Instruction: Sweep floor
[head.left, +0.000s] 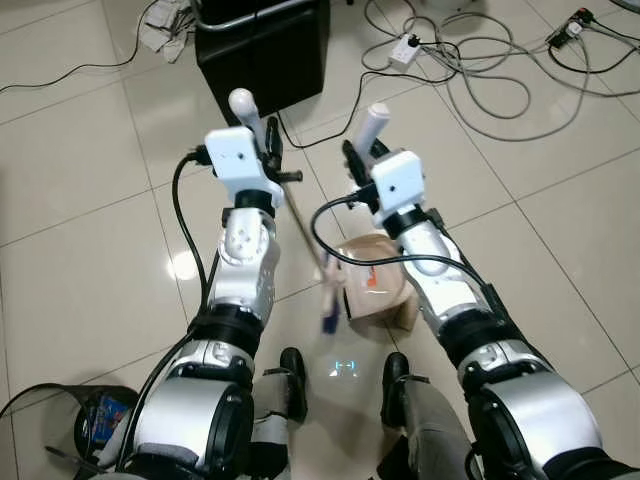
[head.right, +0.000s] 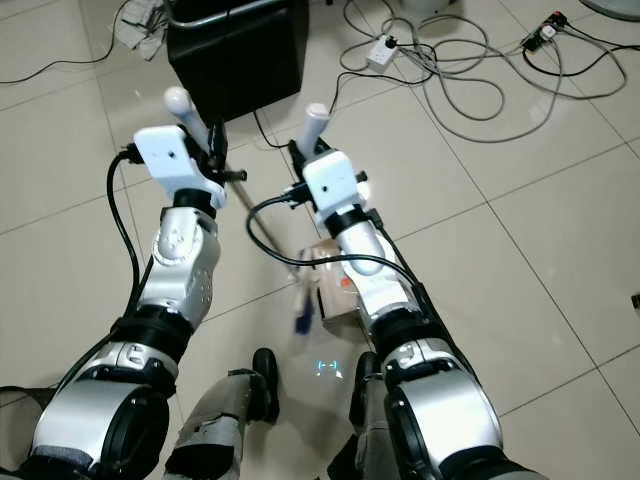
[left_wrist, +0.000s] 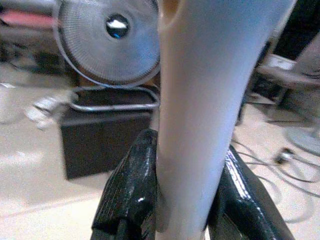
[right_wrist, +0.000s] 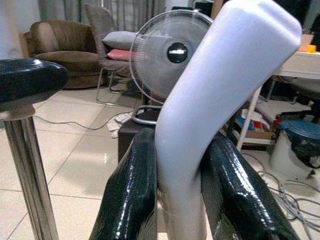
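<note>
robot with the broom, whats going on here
The robot stands on a tiled floor with a sweeping kit in both hands. Its left tool is clamped on a white broom handle, and the stick runs down to the brush end by its feet. Its right tool grips the white handle of a brown dustpan set beside the brush. A black box and loose cables lie ahead.
</note>
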